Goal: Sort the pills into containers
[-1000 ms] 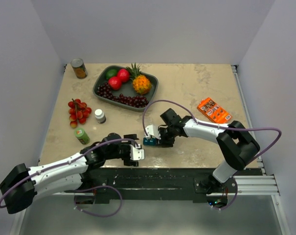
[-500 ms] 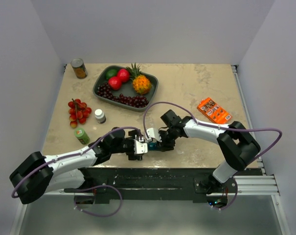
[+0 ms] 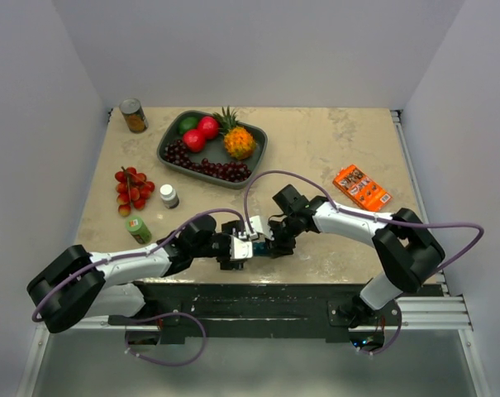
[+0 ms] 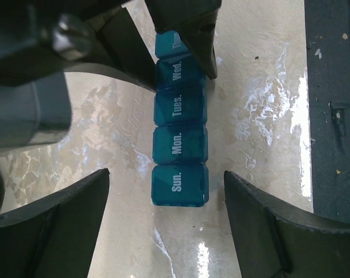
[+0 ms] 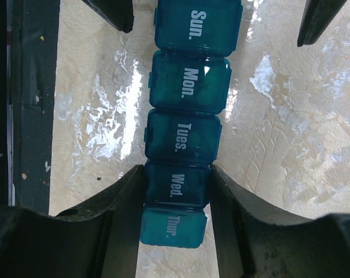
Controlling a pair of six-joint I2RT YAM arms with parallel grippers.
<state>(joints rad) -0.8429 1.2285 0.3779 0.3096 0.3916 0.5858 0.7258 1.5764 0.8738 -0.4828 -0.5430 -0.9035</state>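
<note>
The containers are a teal strip [image 3: 257,245] of cube compartments lettered Sun., Mon., Tues., Wed., Thur., lying near the table's front edge. All lids are shut. My right gripper [image 3: 271,243] is shut on the Wed. compartment [image 5: 176,184], one finger on each side. My left gripper [image 3: 242,248] is open, its fingers [image 4: 65,214] either side of the Sun. end [image 4: 180,185] without touching it. The strip also shows in the right wrist view [image 5: 186,87]. No loose pills are in view.
A green-capped bottle [image 3: 138,230] and a white bottle [image 3: 169,196] stand at the left by a bunch of red fruit [image 3: 132,188]. A grey fruit tray [image 3: 169,142] and a can [image 3: 134,116] are at the back. An orange box [image 3: 361,186] lies at the right.
My left arm has swung right along the front edge until its open fingers straddle the strip's Sun. end. My right gripper has kept its hold on the strip.
</note>
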